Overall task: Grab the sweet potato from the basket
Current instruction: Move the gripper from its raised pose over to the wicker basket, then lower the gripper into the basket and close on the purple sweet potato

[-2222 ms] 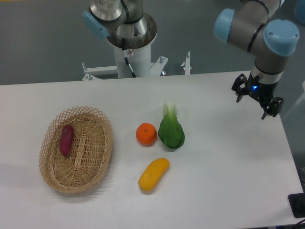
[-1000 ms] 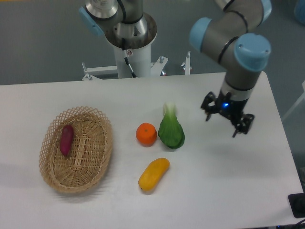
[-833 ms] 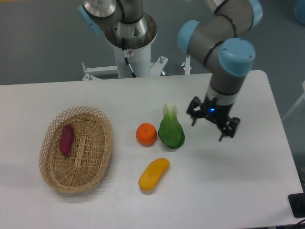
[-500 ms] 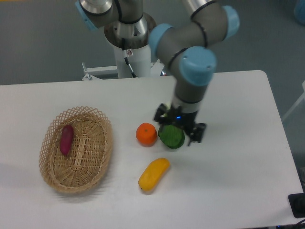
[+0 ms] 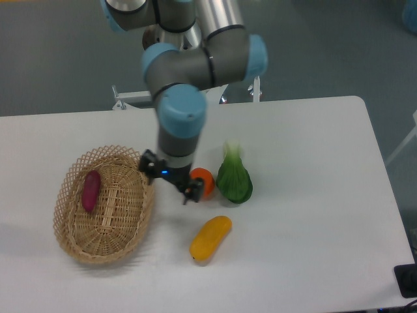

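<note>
the sweet potato (image 5: 90, 190) lies in the basket (image 5: 133, 225). the gripper (image 5: 171, 182), jaws spread and seemingly empty, hangs beside the basket's right rim, by the orange (image 5: 204, 180).

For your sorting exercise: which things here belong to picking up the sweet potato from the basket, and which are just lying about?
Belong to the job: sweet potato, basket, gripper.
Just lying about: orange, mango, green leafy vegetable.

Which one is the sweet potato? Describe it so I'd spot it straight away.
Find the woven wicker basket at the table's left. The sweet potato lies inside, near its left rim. It is the only reddish-purple item; the other produce sits on the table.
</note>
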`<action>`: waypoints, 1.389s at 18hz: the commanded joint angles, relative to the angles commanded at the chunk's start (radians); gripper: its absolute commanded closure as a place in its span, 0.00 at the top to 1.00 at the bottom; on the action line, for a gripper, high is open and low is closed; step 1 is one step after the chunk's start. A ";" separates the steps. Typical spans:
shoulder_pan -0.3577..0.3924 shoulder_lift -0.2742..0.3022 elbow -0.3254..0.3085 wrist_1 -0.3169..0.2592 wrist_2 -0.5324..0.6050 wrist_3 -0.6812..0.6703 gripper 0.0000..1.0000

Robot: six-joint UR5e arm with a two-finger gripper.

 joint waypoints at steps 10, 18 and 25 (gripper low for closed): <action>-0.148 -0.087 -0.015 0.095 0.005 -0.267 1.00; -0.167 -0.141 -0.028 0.129 0.012 -0.408 1.00; -0.171 -0.157 -0.031 0.127 0.011 -0.422 0.82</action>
